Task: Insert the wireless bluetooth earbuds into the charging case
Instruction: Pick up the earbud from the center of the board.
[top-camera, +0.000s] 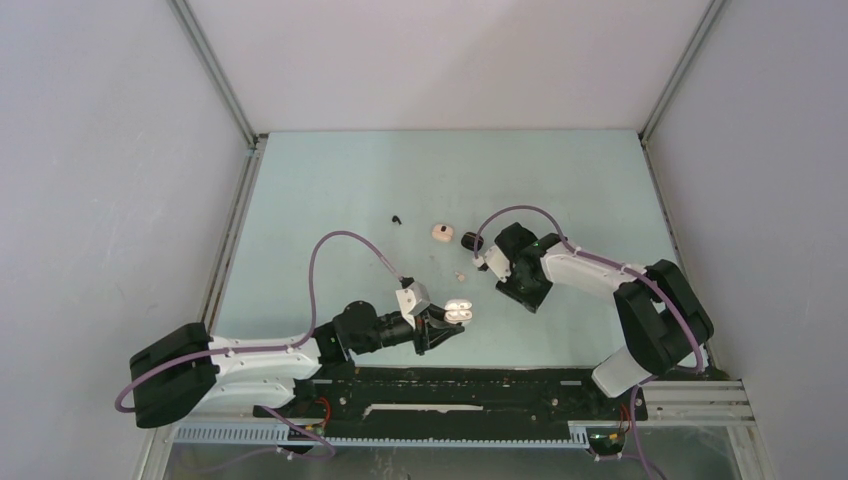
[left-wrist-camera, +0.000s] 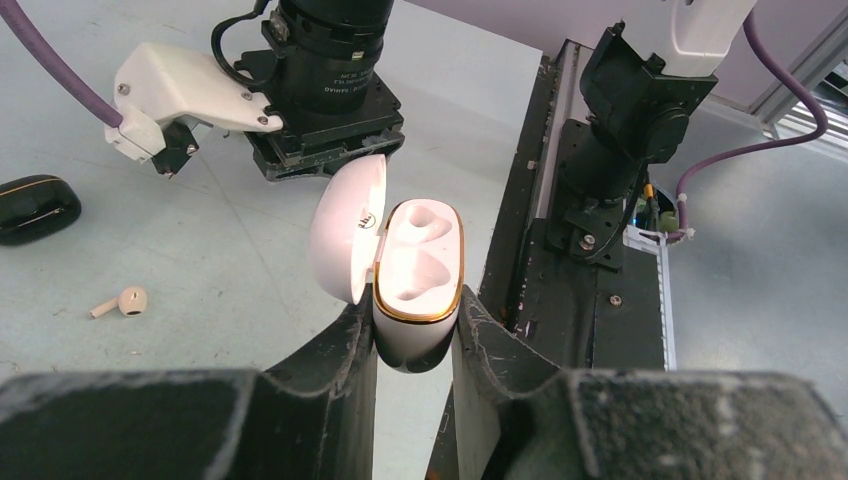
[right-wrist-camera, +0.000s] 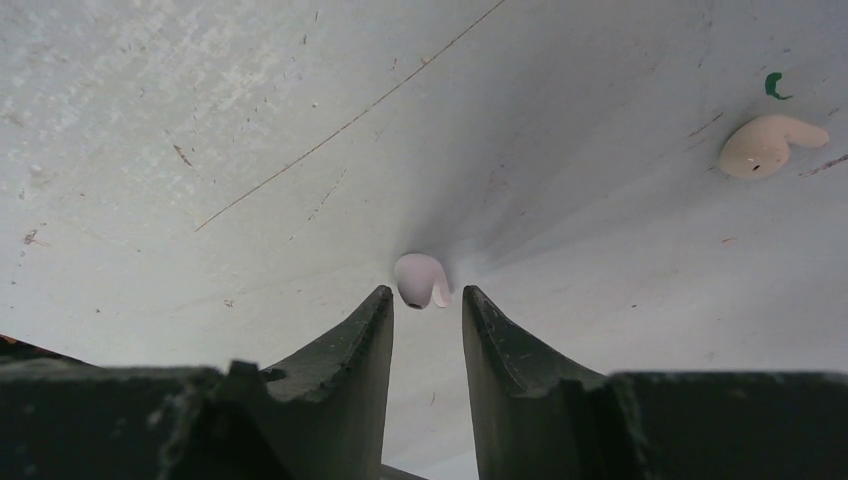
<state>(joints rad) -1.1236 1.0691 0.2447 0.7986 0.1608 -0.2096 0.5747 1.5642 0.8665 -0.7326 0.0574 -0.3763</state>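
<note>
the left arm and right arm had white shells between bulky black joint housings, and a purple cable looped along each. the left gripper and right gripper carried thick black wedge-shaped fingers with a rough, scuffed surface. a white bracket with small screws sat beside the right wrist's black cylinder, which bore faint white lettering.

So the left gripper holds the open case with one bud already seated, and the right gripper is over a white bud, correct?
No: the case is empty, with no bud seated, as the left wrist view shows. The rest stands: the left gripper holds the open case, and the right gripper is over a white bud.
</note>
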